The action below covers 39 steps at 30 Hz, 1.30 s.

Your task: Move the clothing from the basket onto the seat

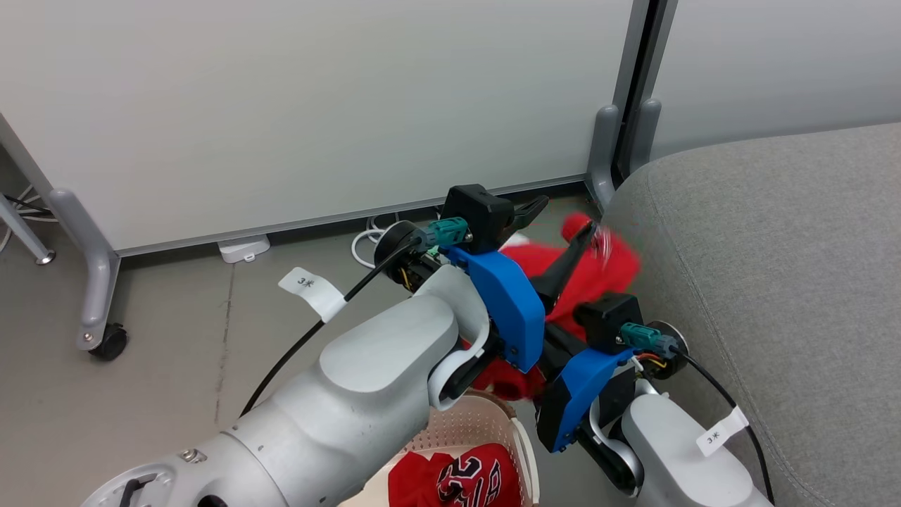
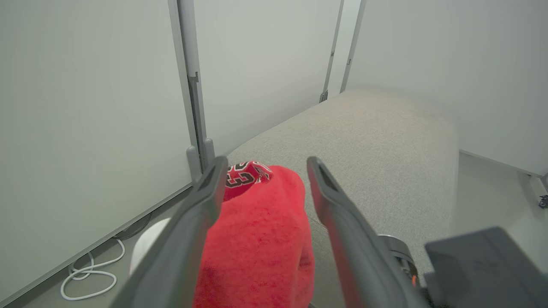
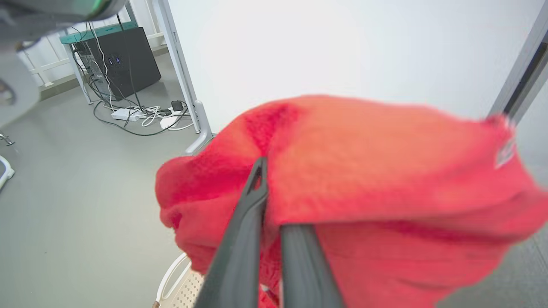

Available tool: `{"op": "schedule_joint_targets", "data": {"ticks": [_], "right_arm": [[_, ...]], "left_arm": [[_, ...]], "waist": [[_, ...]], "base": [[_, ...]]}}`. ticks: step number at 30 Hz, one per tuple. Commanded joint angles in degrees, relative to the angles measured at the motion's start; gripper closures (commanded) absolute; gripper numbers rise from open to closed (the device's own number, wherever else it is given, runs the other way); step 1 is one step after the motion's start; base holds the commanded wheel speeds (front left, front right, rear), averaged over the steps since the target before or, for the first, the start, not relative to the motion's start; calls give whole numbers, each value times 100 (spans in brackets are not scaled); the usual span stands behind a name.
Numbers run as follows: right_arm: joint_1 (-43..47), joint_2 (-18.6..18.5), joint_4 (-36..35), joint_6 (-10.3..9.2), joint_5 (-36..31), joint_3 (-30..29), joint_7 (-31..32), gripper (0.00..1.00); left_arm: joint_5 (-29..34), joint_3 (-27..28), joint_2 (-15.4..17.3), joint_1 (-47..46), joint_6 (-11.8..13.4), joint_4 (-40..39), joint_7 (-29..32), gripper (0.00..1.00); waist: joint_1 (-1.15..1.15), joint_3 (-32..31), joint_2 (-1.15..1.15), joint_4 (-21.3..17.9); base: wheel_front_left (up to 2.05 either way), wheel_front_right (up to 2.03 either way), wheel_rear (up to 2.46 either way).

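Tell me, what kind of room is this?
Probably an office or lab corner: pale partition panels on wheeled legs, a black computer with tangled cables, and a grey seat.

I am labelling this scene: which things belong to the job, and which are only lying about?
Job: held jersey, basket, second jersey inside it, seat.
Lying about: caster, white box, black computer.
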Motion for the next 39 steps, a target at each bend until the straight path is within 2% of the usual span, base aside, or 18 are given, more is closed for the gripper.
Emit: {"op": "schedule_joint_targets", "data": {"ticks": [1,7,12,20,26,33,36,39], "right_arm": [[43,-16,-29,3,-47,-12,7,100],[82,-16,-88,3,-102,-49,22,100],[170,-16,-180,3,-169,-103,13,100],[342,-15,-432,3,-399,-350,94,100],[457,-15,-751,3,-546,-522,181,100],[582,-15,-1242,3,-630,-598,309,100],[643,-16,-1434,3,-616,-608,375,100],[692,-15,-1593,3,-577,-607,413,100]], "left_arm": [[-14,-9,4,-60,-42,55,-60,0],[26,93,26,26,-162,243,-370,0],[224,408,325,308,-223,180,-545,0],[1420,2051,1119,1555,101,-1029,-555,0],[2399,3390,1482,2950,302,-2078,-550,0],[3299,4674,1515,4312,328,-2932,-551,0],[3531,5167,1398,4792,343,-3159,-551,0],[3684,5591,1308,5209,249,-3258,-551,0]], "waist": [[0,0,0,0],[0,-6,0,-30],[0,5,0,-59],[0,96,0,-112],[0,211,0,-255],[0,363,0,-556],[0,430,0,-771],[0,508,0,-1021]], "base": [[0,0,0],[0,0,0],[0,0,0],[0,0,0],[0,0,0],[0,0,0],[0,0,0],[0,0,0]]}}
